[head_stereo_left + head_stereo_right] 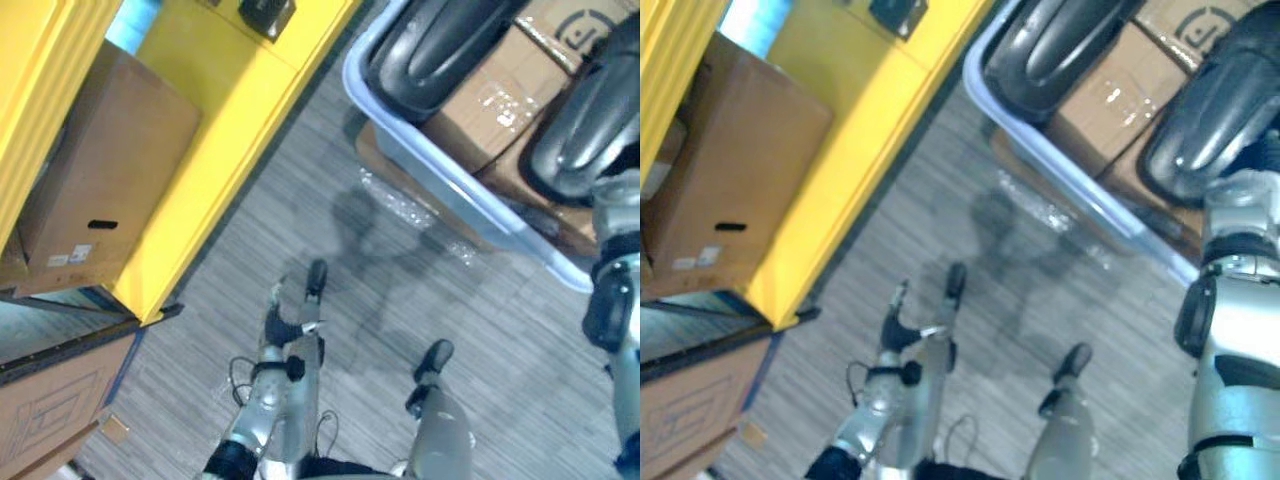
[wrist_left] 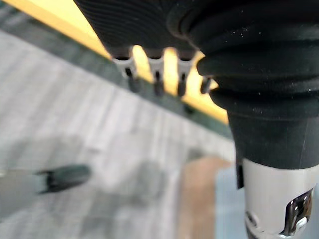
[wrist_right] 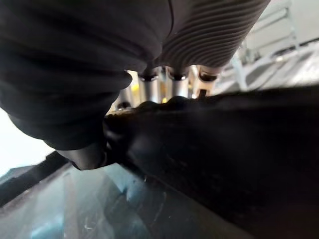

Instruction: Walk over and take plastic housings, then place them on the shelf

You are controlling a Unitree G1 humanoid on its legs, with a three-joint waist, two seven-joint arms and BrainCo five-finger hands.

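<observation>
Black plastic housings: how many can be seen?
2, both in the blue bin: left housing at the views' top, right housing at their right edge. Others may be hidden.

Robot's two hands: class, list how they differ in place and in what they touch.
The left hand hangs open above the floor, holding nothing; the right hand rests against a black housing. The left hand is near the yellow shelf; the right hand is by the pale bin. Both wear dark ribbed covers.
</observation>
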